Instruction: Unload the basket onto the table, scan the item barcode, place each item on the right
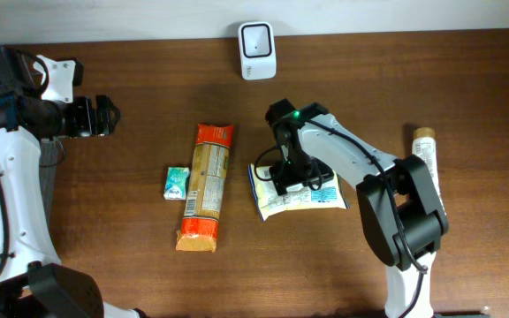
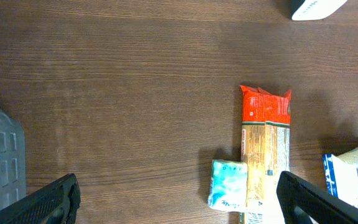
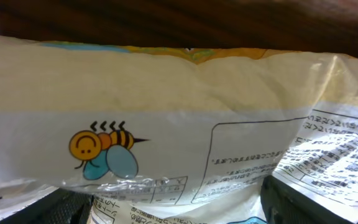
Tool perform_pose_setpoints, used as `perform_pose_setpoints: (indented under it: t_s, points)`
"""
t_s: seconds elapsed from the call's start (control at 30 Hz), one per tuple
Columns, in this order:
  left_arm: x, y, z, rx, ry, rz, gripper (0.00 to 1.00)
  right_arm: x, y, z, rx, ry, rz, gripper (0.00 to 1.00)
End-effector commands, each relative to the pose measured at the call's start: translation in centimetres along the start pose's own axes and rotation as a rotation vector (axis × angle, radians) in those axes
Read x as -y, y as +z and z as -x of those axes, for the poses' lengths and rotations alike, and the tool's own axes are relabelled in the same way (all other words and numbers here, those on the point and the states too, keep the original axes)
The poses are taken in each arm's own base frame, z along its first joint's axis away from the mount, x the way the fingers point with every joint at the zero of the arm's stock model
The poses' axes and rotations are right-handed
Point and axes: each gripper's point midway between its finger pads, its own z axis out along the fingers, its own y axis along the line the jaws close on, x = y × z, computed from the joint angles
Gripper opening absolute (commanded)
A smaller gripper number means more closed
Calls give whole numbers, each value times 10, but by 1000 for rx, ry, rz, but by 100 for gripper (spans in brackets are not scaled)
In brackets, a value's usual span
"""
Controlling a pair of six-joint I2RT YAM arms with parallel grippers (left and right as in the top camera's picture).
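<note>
Straddling the slack white packet (image 1: 277, 205), the right pincer (image 1: 292, 177), its hold impossible to tell, risks pinching loose film and dropping it before the scanner (image 1: 257, 49).

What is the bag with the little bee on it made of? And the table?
The bag looks like thin, glossy plastic film: it crinkles and catches light. The table looks like dark, smooth wood, going by its grain lines, though it may be only a wood-look top.
</note>
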Motion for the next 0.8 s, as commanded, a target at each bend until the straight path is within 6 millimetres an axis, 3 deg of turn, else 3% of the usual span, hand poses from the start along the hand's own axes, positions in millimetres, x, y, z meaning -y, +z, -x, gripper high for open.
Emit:
perform_pose_setpoints:
  t_s: [0.0,0.1,0.13,0.2,0.3,0.37,0.47,0.6,0.7,0.77]
  points:
    - [2,-3,2,10,21,-8,99,41,34,-6,-90,44,-175,80]
    - [2,-3,2,10,21,-8,99,54,-23,10,25,90,-245,83]
    - [2,-3,2,10,21,-8,99,55,-44,14,77,96,-244,87]
    - [2,-3,2,10,21,-8,99,62,-64,13,120,109,-243,100]
    - [2,-3,2,10,21,-8,99,65,-52,7,54,-48,-129,99]
    - [2,-3,2,10,21,-8,99,84,-35,7,49,-11,-116,99]
    - [2,-3,2,10,21,-8,99,95,9,1,21,61,-31,99]
    - [2,-3,2,10,21,-8,99,69,41,1,58,58,116,97]
    - [2,-3,2,10,21,-8,99,66,58,-7,57,93,132,47]
    - [2,-3,2,10,21,-8,99,57,57,-6,61,90,188,28]
